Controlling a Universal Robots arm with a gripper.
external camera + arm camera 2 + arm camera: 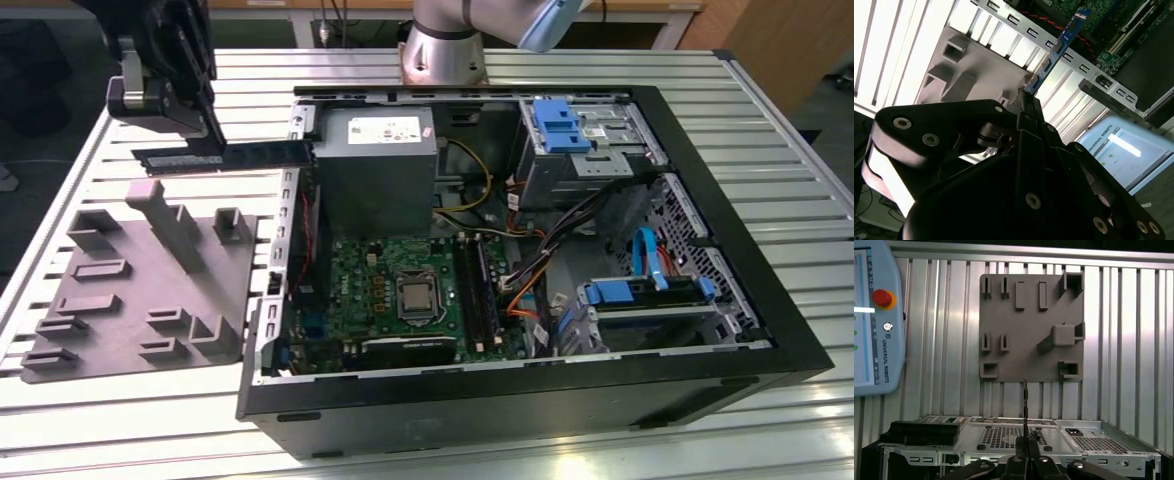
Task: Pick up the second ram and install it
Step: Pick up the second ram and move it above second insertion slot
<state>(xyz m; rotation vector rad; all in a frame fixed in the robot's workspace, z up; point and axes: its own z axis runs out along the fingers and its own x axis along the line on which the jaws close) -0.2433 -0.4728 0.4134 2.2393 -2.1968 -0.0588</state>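
The black two-finger gripper (214, 146) is clamped on the thin, dark blue-green second ram (267, 152), held level at the exterior view's upper left. It is above the grey moulded fixture plate (134, 300) and beside the open black computer case (747, 290). The first wrist view shows the ram edge-on and a pale grey teach pendant (876, 340).

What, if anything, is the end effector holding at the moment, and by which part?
The end effector holds the second ram, pinched across its flat faces off-centre, the longer part reaching toward the computer case.

The hand (1027, 101) pinches the second ram (1059, 45) near its middle, the grey holder (971, 75) lying beyond.
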